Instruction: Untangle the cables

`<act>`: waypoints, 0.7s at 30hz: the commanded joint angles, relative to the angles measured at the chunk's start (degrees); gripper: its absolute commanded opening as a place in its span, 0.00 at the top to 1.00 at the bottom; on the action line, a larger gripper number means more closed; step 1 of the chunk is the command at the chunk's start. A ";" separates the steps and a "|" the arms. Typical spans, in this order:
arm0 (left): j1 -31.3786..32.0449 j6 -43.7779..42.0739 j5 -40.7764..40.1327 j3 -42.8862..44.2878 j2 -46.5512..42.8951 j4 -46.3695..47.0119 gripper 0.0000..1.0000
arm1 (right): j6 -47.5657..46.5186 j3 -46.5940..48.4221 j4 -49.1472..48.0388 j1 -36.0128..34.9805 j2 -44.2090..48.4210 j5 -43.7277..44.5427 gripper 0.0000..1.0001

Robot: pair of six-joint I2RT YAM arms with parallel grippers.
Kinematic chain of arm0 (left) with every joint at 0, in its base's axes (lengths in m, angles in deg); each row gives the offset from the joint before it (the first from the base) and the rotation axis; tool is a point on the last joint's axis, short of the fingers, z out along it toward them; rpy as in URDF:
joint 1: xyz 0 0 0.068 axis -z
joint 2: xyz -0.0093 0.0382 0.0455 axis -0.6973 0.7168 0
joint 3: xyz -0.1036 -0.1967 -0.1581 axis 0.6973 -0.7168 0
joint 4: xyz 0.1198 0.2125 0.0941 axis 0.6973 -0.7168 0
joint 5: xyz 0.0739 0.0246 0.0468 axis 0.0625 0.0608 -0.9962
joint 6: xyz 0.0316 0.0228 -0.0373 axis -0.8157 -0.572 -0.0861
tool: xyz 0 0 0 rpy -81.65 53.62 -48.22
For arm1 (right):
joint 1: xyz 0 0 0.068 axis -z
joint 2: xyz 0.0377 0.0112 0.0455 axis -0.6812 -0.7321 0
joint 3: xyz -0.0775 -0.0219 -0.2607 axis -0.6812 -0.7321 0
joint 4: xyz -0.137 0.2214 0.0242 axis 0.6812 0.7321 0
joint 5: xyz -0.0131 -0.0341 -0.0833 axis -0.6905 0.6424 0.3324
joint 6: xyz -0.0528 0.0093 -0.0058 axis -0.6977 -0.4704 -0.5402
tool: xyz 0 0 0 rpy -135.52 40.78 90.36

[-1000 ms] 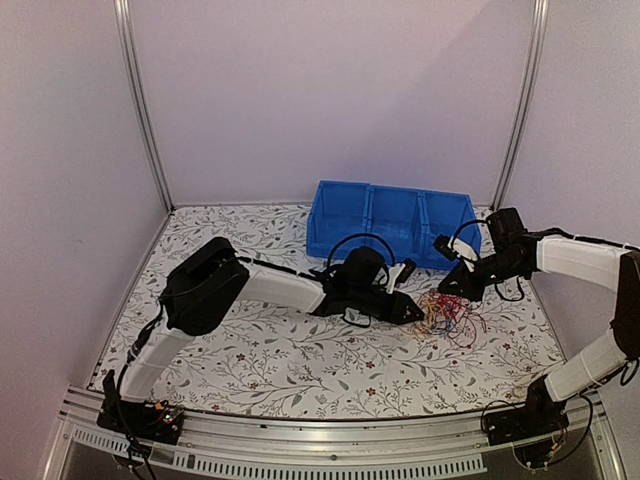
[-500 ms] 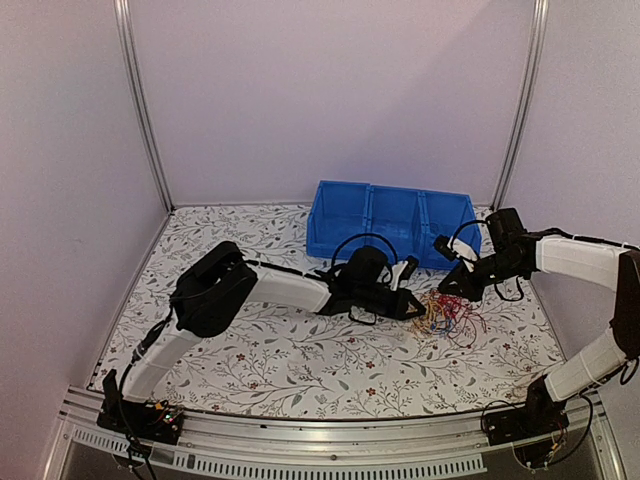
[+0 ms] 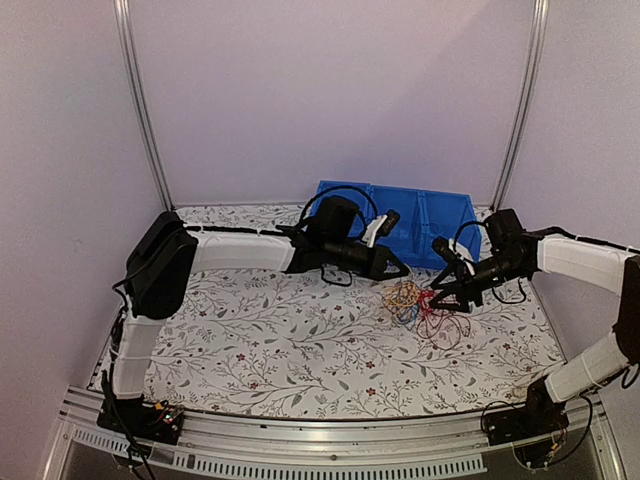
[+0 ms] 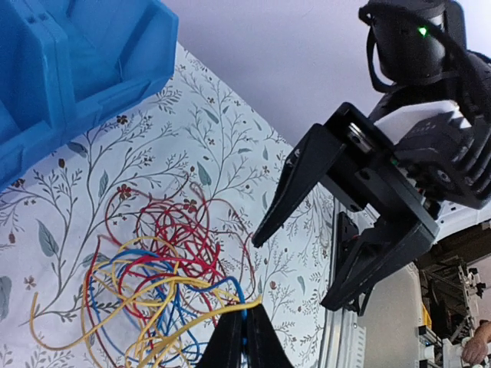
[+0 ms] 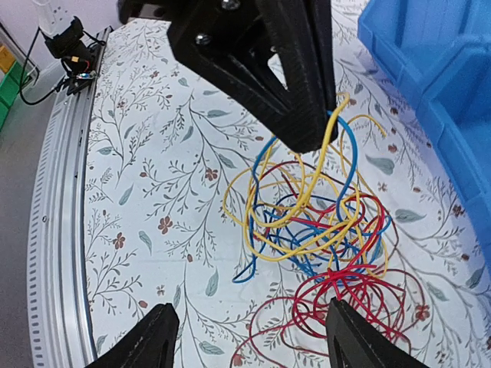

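Note:
The cables (image 3: 405,297) are a loose tangle of yellow, blue and red wires on the floral table. My left gripper (image 3: 402,271) is shut on a blue and a yellow strand at the tangle's top and holds them up, as the left wrist view shows at the gripper (image 4: 245,320) above the cables (image 4: 153,264). My right gripper (image 3: 438,282) stands open just right of the tangle, over the red loops (image 3: 438,325). In the right wrist view the gripper (image 5: 249,337) has nothing gripped; the red loops (image 5: 345,295) lie beneath, near its right finger.
A blue bin (image 3: 425,215) with dividers stands at the back, close behind both grippers; it shows as the bin (image 4: 69,69) and the bin (image 5: 430,61) in the wrist views. The metal rail (image 5: 54,230) runs along the table's near edge.
My left gripper shut on strands, then pulled up and left toward the bin, dragging the yellow and blue wires along. My right gripper opened and let go of the cables.

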 commanded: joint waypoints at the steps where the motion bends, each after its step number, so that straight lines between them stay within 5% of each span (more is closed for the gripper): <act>1: -0.78 -1.95 3.47 0.99 -3.04 -4.22 1.00 | -3.96 5.02 0.32 -0.29 5.80 -4.69 0.29; 12: 0.85 -0.90 2.87 -0.35 -6.84 -4.60 1.00 | 4.20 13.10 -4.44 -4.34 0.54 -5.27 0.30; 21: 2.60 -3.23 0.81 -2.98 -8.82 -7.14 1.00 | 2.47 7.16 -6.98 -5.37 -2.96 -4.17 0.29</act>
